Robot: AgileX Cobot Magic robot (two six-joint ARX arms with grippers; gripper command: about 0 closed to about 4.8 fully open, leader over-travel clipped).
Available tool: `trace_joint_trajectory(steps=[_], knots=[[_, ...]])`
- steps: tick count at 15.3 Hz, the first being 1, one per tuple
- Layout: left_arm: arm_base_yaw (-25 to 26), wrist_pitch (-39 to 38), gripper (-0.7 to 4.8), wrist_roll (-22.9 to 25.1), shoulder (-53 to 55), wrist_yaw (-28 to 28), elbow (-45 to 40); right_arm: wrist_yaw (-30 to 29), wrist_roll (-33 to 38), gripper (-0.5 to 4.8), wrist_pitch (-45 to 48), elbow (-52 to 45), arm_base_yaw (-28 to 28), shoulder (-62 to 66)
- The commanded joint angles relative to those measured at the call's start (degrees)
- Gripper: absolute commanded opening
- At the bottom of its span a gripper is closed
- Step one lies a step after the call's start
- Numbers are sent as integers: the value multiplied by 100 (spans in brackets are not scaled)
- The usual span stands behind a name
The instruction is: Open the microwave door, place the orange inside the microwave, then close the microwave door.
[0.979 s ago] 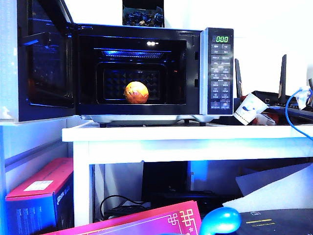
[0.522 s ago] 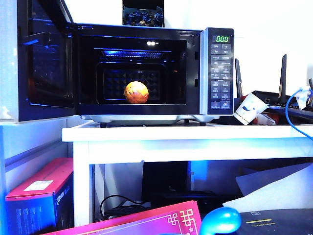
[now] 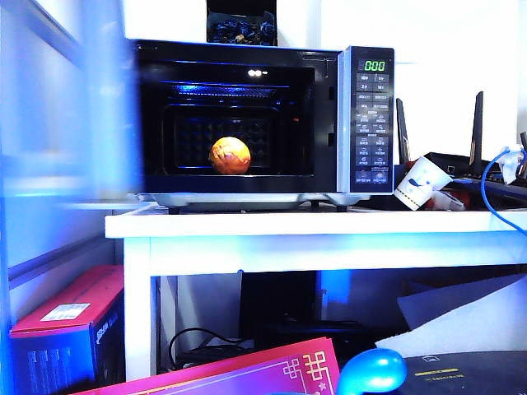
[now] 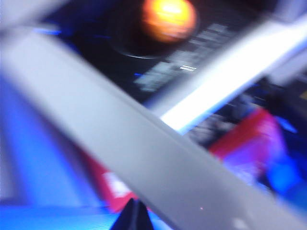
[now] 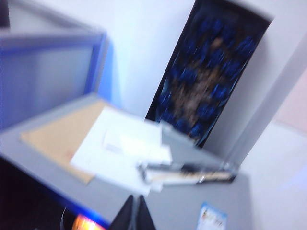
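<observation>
The microwave [image 3: 366, 123] stands on a white table [image 3: 329, 224] with its cavity showing. The orange [image 3: 230, 155] rests on the cavity floor. The microwave door [image 3: 90, 107] is a blue-grey motion smear at the left of the opening. Neither gripper shows in the exterior view. In the left wrist view my left gripper [image 4: 134, 213] is shut and empty beside a broad grey band, which I take for the door's edge [image 4: 144, 158]; the orange [image 4: 169, 18] lies beyond it. My right gripper [image 5: 135, 211] is shut and empty above the microwave's grey top [image 5: 182, 201].
Papers [image 5: 122, 148], cardboard and a black box of blue sweets [image 5: 211, 72] lie on the microwave's top. A paper cup [image 3: 420, 183], cables and routers sit to its right. A red box [image 3: 70, 317] stands under the table.
The door stood still and wide open before; now it is a moving blur across the left of the exterior view. The orange has not moved.
</observation>
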Motion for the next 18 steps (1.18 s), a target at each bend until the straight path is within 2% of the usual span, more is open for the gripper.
trace_joint_trajectory(steps=[1,5,7,11,18], knots=[[-2,33,-5,-44,55,387,2,-72,22,-1,205,26,4,-157],[-2,225,-5,-55,219,940,0,-133,22,-1,225,26,4,-203],[-2,522,-5,-55,332,1394,0,-136,22,-1,229,26,4,-208],[-4,968,-5,-68,481,1720,0,-138,22,-1,313,26,7,-212],[-59,1792,-5,-411,896,2085,0,-157,22,-1,358,26,9,-214]])
